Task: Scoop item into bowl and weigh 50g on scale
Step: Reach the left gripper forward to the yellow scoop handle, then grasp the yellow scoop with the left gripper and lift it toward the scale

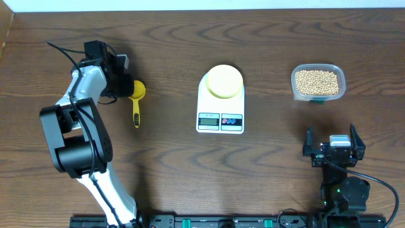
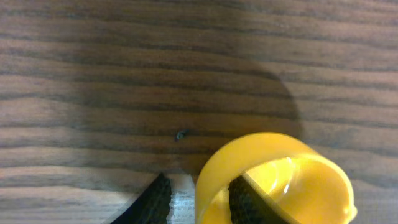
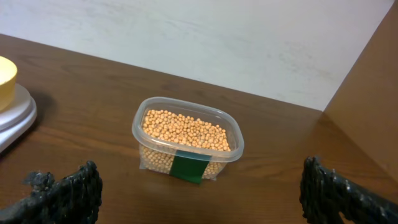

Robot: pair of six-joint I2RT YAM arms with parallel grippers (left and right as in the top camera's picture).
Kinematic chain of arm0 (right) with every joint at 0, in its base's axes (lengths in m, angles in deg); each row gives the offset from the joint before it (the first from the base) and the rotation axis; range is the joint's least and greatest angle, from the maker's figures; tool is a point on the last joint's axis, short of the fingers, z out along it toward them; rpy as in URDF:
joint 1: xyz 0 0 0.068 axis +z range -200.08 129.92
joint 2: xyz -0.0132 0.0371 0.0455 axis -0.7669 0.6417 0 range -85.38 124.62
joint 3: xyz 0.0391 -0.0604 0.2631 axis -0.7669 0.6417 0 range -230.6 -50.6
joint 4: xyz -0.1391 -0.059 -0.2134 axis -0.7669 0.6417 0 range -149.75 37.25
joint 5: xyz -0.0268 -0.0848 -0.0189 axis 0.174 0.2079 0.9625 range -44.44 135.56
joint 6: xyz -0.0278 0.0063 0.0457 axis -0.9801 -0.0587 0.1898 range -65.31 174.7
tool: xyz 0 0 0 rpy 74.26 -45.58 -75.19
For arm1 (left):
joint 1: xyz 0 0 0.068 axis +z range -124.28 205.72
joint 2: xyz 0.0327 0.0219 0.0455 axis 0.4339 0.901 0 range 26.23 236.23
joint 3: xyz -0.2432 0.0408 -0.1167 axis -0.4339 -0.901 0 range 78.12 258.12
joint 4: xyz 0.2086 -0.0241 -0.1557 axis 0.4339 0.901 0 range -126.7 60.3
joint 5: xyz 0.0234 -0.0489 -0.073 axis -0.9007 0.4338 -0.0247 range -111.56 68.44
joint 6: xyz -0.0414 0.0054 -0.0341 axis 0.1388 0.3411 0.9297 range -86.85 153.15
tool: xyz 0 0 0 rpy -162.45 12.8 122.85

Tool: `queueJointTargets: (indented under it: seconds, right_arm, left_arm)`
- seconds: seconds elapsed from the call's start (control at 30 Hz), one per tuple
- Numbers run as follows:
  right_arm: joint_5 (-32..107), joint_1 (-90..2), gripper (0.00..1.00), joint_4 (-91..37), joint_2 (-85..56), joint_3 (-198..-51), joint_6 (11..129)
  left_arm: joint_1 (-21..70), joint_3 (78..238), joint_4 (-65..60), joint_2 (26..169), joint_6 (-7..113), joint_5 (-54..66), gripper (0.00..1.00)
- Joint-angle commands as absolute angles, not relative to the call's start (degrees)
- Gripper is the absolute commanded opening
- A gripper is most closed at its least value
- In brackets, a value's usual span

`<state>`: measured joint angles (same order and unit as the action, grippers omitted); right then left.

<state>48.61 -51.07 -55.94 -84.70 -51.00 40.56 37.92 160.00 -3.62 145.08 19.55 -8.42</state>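
The beans (image 3: 185,130), small, round and tan, filled a clear tub (image 3: 231,152) with a green label near the table's far right corner. The pale-yellow bowl (image 1: 224,81) sat on the white scale (image 1: 220,120), mid-table toward the far edge. Toward the left edge lay the yellow scoop (image 1: 137,104), its handle pointing to the near edge. The left gripper (image 2: 199,198) stood slightly apart, one finger inside the scoop's cup, the other just outside its wall. The right gripper (image 1: 333,142), by the near right corner, gaped wide, holding nothing.

Open tabletop (image 1: 266,145) lies between scale (image 1: 220,101) and tub (image 1: 318,82).
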Motion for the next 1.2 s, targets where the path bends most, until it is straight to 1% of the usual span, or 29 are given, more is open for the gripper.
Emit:
queueJointTargets:
  seconds: [0.0,0.03,0.17,0.27,0.4,0.6,0.7,0.87,1.17]
  right_arm:
    - [49.0,-51.2,0.99,-55.7,-85.0,-50.9,40.5]
    - [49.0,-51.2,0.99,-55.7,-85.0,-50.9,40.5]
    - [49.0,-51.2,0.99,-55.7,-85.0,-50.9,40.5]
    - [49.0,-51.2,0.99,-55.7,-85.0,-50.9,40.5]
    - [49.0,-51.2,0.99,-55.7,-85.0,-50.9,40.5]
    - [49.0,-51.2,0.99,-55.7,-85.0,-50.9,40.5]
    - [49.0,-51.2,0.99,-55.7,-85.0,-50.9,40.5]
    - [49.0,-51.2,0.99,-55.7,-85.0,-50.9,40.5]
    - [49.0,-51.2,0.99,-55.7,-85.0,-50.9,40.5]
  left_arm:
    - [37.9,160.7,-3.8,145.9,19.3,-8.7,0.19]
    - [37.9,160.7,-4.0,145.9,19.3,-8.7,0.15]
    - [37.9,160.7,-4.3,145.9,19.2,-8.7,0.08]
    - [37.9,160.7,-4.5,145.8,19.7,-8.7,0.08]
    - [37.9,161.0,-5.3,143.6,26.5,-8.5,0.07]
    - [36.5,161.1,-2.9,131.2,31.3,-7.2,0.08]
    - [34.3,161.1,-1.6,123.7,35.0,-7.2,0.07]
    - [27.7,161.1,-0.8,113.9,35.0,-7.3,0.07]
    - [18.7,161.1,0.7,108.5,36.1,-8.1,0.07]
